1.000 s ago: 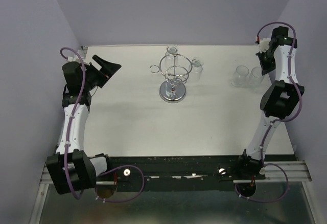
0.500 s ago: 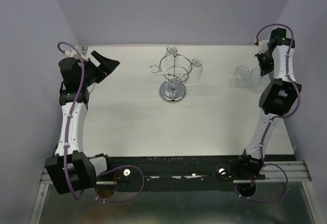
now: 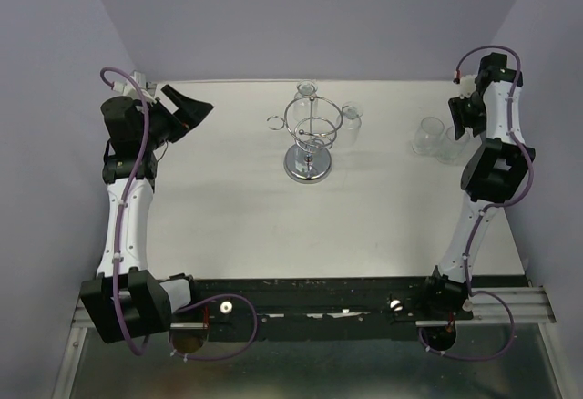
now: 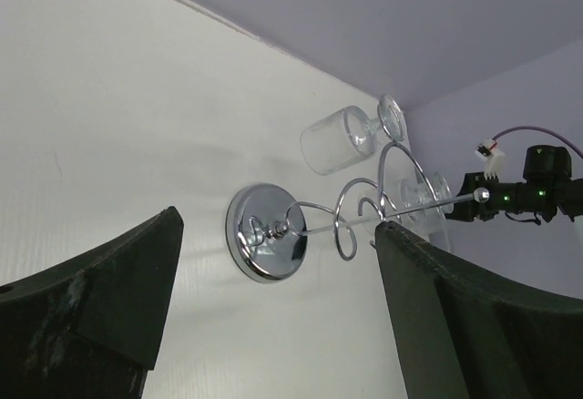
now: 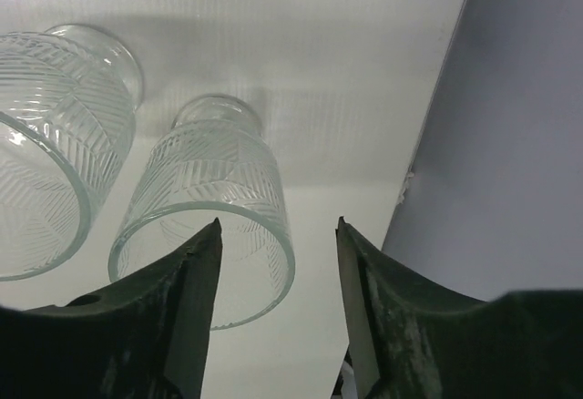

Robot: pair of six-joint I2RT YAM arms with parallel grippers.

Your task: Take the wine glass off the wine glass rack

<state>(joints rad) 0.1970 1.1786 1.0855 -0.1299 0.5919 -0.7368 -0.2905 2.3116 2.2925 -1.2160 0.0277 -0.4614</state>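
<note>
vs 0.5 s ago: right arm's wrist has swung in toward the two tumblers at the far right. Left wrist has risen slightly. Rack and all glassware haven't moved.

Left end effector [image 4: 278, 221]: fingers wide apart, holding nothing, up off the counter [image 3: 228, 217], well apart from the rack and aimed at it.

Right end effector [image 5: 278, 224]: fingers apart, nothing clamped. Near tumbler [image 5: 219, 189] sits just ahead of the gap, offset to the left in the wrist view. I can't tell whether it touches a finger.

Wine glass rack [image 3: 310, 164]: shiny chrome wire, round mirror-finish disc base, thin central post, large ring with small curled loops. Count 1, mid-counter toward the back wall.

Wine glasses, count 2, both hanging on the rack: rear wine glass [image 3: 307, 90] on the far side, right-side wine glass [image 3: 351, 118] on the rack's right. Clear smooth glass, straight-sided bowls.

Tumblers, count 2: clear glass with a cut line pattern, cylindrical, upright on the counter. Second tumbler [image 5: 55, 135] stands just beside the near one.

Counter is matte white.
</note>
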